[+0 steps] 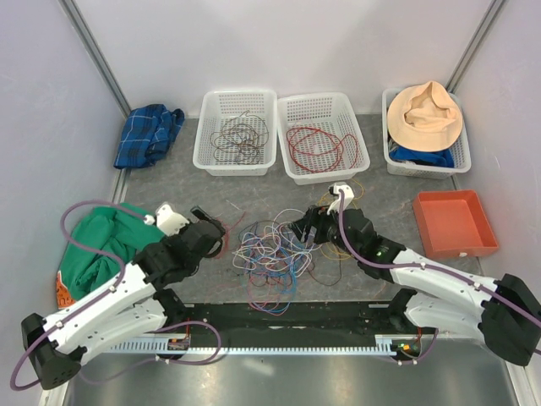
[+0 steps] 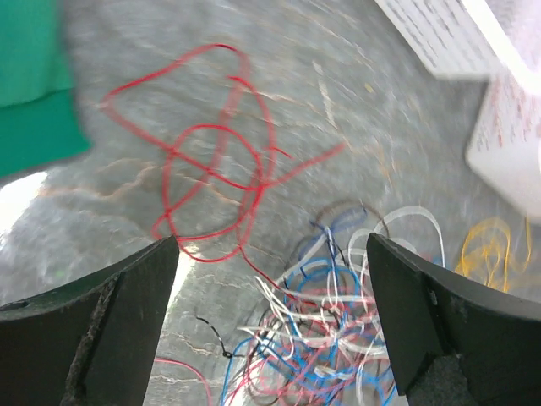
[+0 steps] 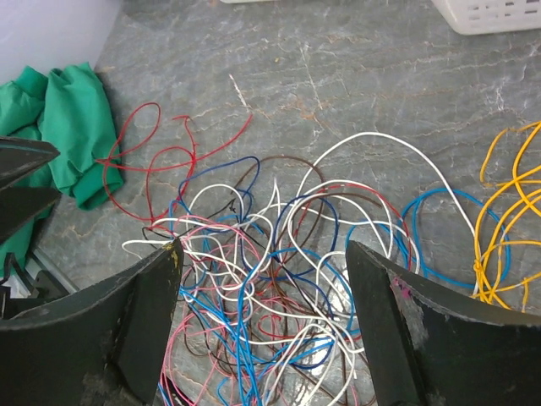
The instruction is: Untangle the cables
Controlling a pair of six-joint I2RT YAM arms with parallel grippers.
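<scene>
the cables are lying in one knotted heap on the table, between the arms. left gripper is hanging wide open near a loose red wire. right gripper is hovering above the heap, jaws spread, holding nothing. risk — pinching several strands together, so that pulling is tightening the knot or dragging the heap.

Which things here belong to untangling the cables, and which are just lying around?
Job: cable tangle, loose red cable, yellow cable, basket of brown cables, basket of red cables.
Lying about: green cloth, blue plaid cloth, hat, orange tray.
</scene>
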